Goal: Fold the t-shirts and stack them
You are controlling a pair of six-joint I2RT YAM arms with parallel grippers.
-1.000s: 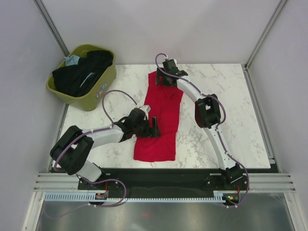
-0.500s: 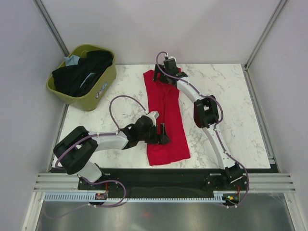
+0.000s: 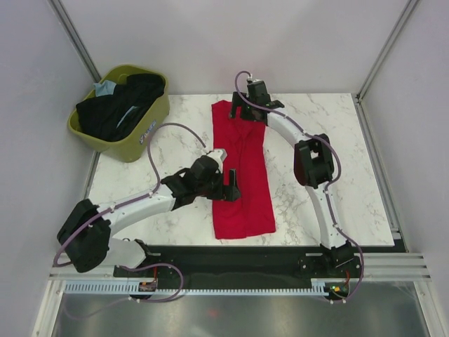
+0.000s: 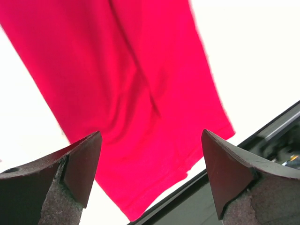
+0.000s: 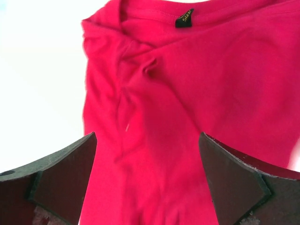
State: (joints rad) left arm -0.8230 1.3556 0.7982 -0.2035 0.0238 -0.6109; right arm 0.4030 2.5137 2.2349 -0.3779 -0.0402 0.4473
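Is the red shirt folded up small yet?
Only half folded: the red shirt lies flat as a long narrow strip, no sleeves sticking out.

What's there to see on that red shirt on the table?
The red t-shirt is soft, bright red cloth, folded lengthwise into a long narrow strip with light creases. It lies flat on the marbled table, collar at the far end with a small dark label inside, hem near the front edge. The left gripper and right gripper hover open above it, gripping nothing.
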